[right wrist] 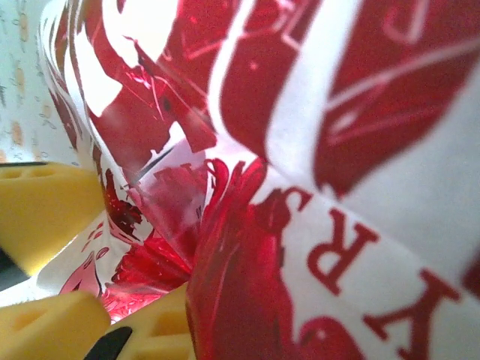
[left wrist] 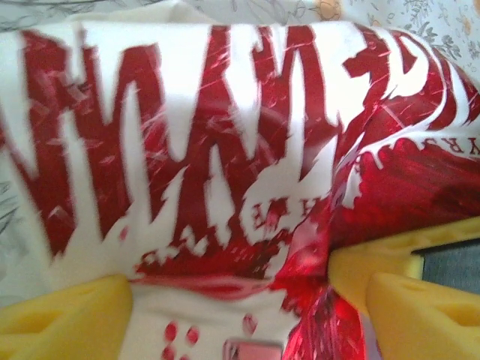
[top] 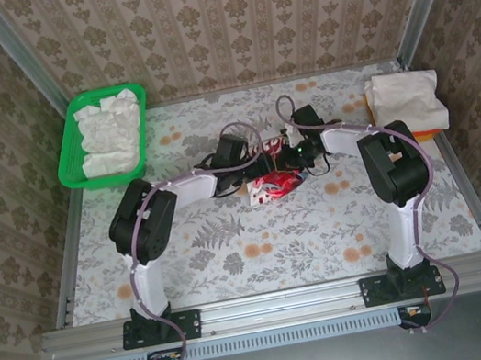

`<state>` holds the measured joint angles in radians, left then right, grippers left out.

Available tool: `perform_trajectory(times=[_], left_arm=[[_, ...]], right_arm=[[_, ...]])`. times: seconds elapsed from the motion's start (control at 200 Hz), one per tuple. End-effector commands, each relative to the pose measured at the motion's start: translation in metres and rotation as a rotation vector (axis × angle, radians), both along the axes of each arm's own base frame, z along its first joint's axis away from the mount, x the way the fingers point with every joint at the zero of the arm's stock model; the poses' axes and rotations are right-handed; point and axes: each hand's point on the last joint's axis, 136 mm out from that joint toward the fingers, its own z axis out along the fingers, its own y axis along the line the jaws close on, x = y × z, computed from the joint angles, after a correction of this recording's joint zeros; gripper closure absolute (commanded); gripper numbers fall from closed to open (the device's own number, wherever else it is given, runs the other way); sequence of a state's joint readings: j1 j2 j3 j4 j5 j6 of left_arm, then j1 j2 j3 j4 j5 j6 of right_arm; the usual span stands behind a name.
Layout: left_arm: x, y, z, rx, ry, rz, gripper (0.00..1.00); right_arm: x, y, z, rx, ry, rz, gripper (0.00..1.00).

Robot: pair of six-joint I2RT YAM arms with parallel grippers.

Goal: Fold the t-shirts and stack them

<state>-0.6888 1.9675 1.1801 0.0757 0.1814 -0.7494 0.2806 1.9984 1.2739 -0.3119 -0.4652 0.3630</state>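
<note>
From above, the left arm (top: 182, 192) and right arm (top: 350, 137) meet mid-tabletop (top: 235, 255) over the bunched printed plastic bag (top: 277, 185), apparently to pass it from the left gripper to the right. The folded stack (top: 405, 100) sits far right.

Left wrist: the left gripper (left wrist: 229, 300) is spread wide, the print just beyond.

Right wrist: the bag drapes over the right gripper (right wrist: 139, 255), so I cannot tell its state.

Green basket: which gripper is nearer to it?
Left. The left gripper is at the printed plastic bag mid-table, right of the green basket; the right gripper is beyond it, farther right.
</note>
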Motion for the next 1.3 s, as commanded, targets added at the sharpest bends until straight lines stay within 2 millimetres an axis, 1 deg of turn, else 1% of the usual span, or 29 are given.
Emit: perform_trajectory(times=[0.0, 0.04, 0.09, 0.145, 0.225, 0.235, 0.255, 0.385, 0.455, 0.53, 0.61, 0.7, 0.89, 1.0, 1.08, 1.21, 1.295], left_arm=[[-0.001, 0.02, 0.01, 0.055, -0.061, 0.039, 0.07], [-0.001, 0.026, 0.017, 0.062, -0.086, 0.051, 0.01], [-0.001, 0.033, 0.025, 0.073, -0.117, 0.065, 0.0], [-0.002, 0.041, 0.031, 0.091, -0.155, 0.079, 0.0], [-0.002, 0.049, 0.04, 0.113, -0.229, 0.072, 0.0], [-0.002, 0.05, 0.041, 0.118, -0.24, 0.069, 0.0], [-0.003, 0.051, 0.045, 0.123, -0.263, 0.061, 0.0], [-0.002, 0.064, 0.055, 0.238, -0.384, 0.016, 0.0], [-0.001, 0.064, 0.06, 0.29, -0.437, -0.039, 0.0], [-0.003, 0.059, 0.069, 0.298, -0.503, -0.112, 0.0], [-0.005, 0.048, 0.08, 0.259, -0.572, -0.175, 0.0], [-0.012, 0.025, 0.089, 0.191, -0.641, -0.291, 0.0], [-0.032, -0.027, 0.09, 0.097, -0.752, -0.487, 0.0], [-0.038, -0.053, 0.09, 0.073, -0.784, -0.545, 0.0], [-0.041, -0.071, 0.093, 0.046, -0.802, -0.57, 0.0], [-0.048, -0.095, 0.097, 0.01, -0.822, -0.616, 0.0], [-0.052, -0.105, 0.099, -0.005, -0.847, -0.641, 0.0]], right_arm=[[-0.006, -0.035, -0.01, -0.235, 0.0, 0.008, 1.0], [-0.005, -0.044, -0.006, -0.288, -0.018, 0.005, 1.0], [-0.005, -0.055, -0.003, -0.357, -0.039, 0.007, 1.0], [-0.004, -0.073, 0.0, -0.456, -0.06, 0.0, 1.0], [0.0, -0.092, 0.01, -0.564, -0.103, -0.014, 1.0], [-0.003, -0.096, 0.01, -0.583, -0.091, -0.01, 1.0], [-0.004, -0.101, 0.012, -0.61, -0.096, -0.01, 1.0], [-0.001, -0.127, 0.033, -0.743, -0.16, -0.025, 1.0], [0.001, -0.139, 0.043, -0.789, -0.198, -0.033, 1.0], [0.002, -0.151, 0.052, -0.798, -0.215, -0.038, 1.0], [0.003, -0.161, 0.059, -0.771, -0.221, -0.039, 1.0], [0.004, -0.168, 0.069, -0.718, -0.234, -0.036, 1.0], [0.013, -0.183, 0.098, -0.622, -0.297, -0.032, 1.0], [0.019, -0.195, 0.114, -0.625, -0.339, 0.007, 1.0], [0.023, -0.202, 0.128, -0.615, -0.379, 0.026, 1.0], [0.031, -0.231, 0.155, -0.605, -0.406, -0.031, 1.0], [0.036, -0.249, 0.172, -0.613, -0.425, -0.059, 1.0]])
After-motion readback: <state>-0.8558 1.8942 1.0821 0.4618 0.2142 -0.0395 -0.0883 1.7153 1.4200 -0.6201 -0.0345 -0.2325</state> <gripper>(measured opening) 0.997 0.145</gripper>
